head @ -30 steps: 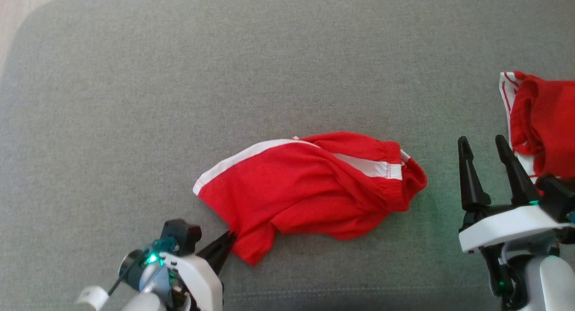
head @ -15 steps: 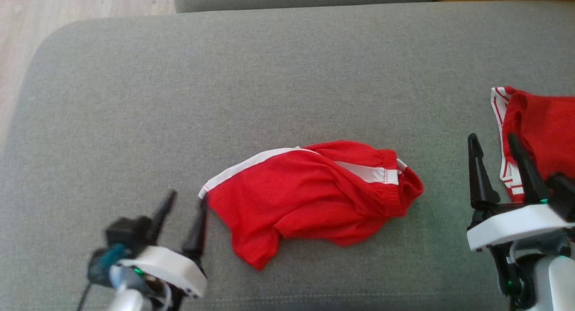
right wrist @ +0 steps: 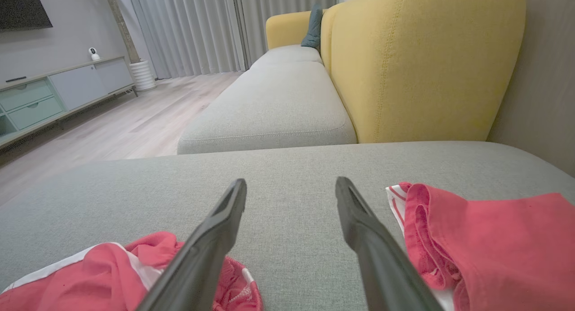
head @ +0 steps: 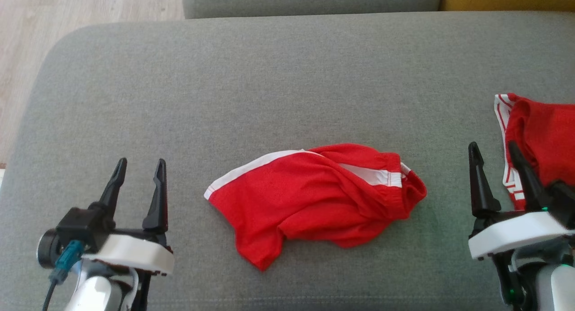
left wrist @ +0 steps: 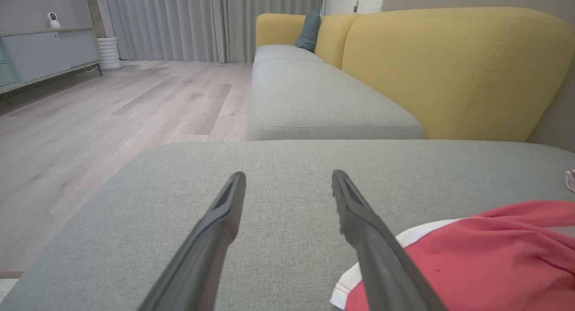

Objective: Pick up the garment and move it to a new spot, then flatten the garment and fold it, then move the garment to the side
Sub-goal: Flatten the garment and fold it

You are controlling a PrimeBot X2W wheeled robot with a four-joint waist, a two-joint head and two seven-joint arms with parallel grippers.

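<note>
Closest to us, the left claw point(head: 141, 161) has its two long dark fingers spread wide, with nothing between them. It sits at the lower left, over the big grey cloth sofa seat point(head: 269, 77). The right claw point(head: 492, 145) is at the lower right. Its fingers are spread wide too, and they hold nothing.

Between the two claws lies the red pair of shorts with a white stripe point(head: 314, 198). It is crumpled and rests on the seat, near the front edge. We see a strip of grey seat between it and the left claw, and more grey between it and the right claw.

Just beside the right claw lies a second red garment with white striped trim point(head: 543, 140), bunched up at the right side of the seat. One finger is right next to its white edge, and we cannot tell if they touch.

Farther away we see another grey seat cushion point(left wrist: 314, 95). Beside it is a yellow cloth sofa back point(left wrist: 449, 68) with a small blue-green pillow point(left wrist: 309, 30). There is also a pale wooden floor point(left wrist: 112, 122) and long grey curtains point(left wrist: 179, 23).
</note>
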